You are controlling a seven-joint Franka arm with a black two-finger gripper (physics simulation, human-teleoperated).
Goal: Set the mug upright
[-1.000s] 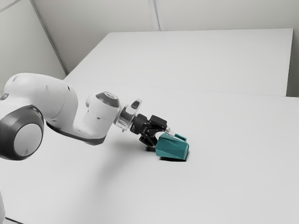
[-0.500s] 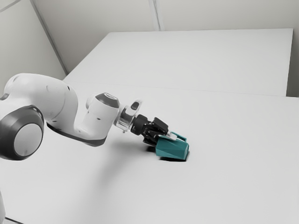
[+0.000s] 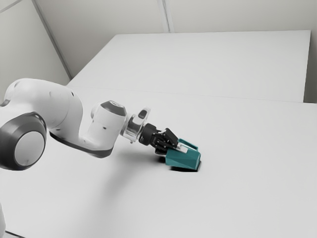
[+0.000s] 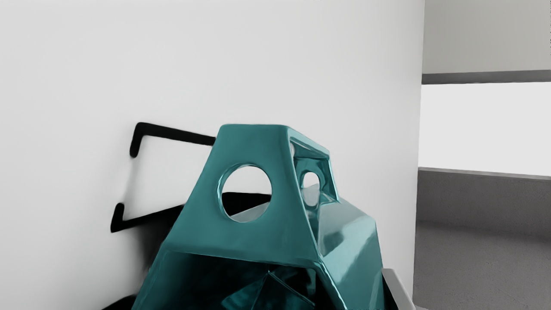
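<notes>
The teal mug (image 3: 183,158) lies on its side on the white table, its handle (image 3: 189,144) toward the far side in the exterior view. My black gripper (image 3: 177,148) is at the mug's mouth end, overlapping its upper side. In the wrist view the mug (image 4: 241,241) has its open mouth facing my hand, and the handle (image 4: 311,170), with round holes, juts upward. My gripper's grip on the mug's lower side is hidden.
The white table (image 3: 247,173) extends around the mug; a raised white panel (image 3: 213,59) stands beyond it in the exterior view. The table's edge is at the wrist view's right. Dark shadows of the mug lie on the tabletop.
My gripper has narrowed around the mug, its upper part coming down onto the mug's side and uncovering more of the handle. The mug has hardly moved.
</notes>
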